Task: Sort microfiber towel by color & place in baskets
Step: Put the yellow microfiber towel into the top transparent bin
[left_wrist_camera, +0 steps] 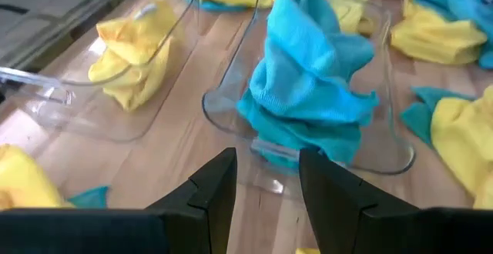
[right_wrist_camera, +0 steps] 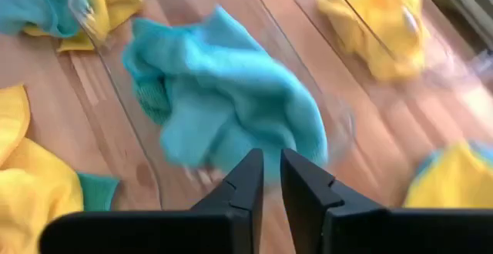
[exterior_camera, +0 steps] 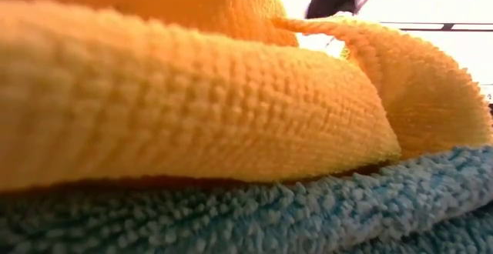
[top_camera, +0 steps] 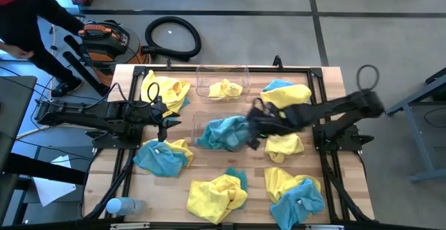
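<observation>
Right gripper over blue-towel basket

Left gripper hovers well above the wood table, fingers apart w/ nothing between them. Right ahead is a clear bin w/ a blue towel bunched up inside, heaped above the rim. Next to it a 2nd clear bin holding a yellow towel. More yellow + blue towels lie loose on the table beyond & beside the bins.
</observation>
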You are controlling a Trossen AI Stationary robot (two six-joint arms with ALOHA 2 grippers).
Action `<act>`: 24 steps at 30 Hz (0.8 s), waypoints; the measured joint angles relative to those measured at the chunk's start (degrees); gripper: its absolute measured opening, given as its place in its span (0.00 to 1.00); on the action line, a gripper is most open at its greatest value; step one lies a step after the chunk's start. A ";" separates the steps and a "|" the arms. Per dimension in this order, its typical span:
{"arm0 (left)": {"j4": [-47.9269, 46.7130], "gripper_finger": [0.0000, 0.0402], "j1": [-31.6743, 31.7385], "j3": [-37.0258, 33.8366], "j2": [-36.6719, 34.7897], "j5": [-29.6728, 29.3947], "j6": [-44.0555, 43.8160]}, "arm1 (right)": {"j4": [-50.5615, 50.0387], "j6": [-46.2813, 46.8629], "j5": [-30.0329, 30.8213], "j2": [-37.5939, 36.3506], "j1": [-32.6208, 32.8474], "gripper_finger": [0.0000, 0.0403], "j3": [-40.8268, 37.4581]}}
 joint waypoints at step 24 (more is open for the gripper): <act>12.68 0.33 -22.65 21.87 38.87 -10.60 4.10 | 23.65 34.38 13.90 -17.91 14.63 0.01 -42.90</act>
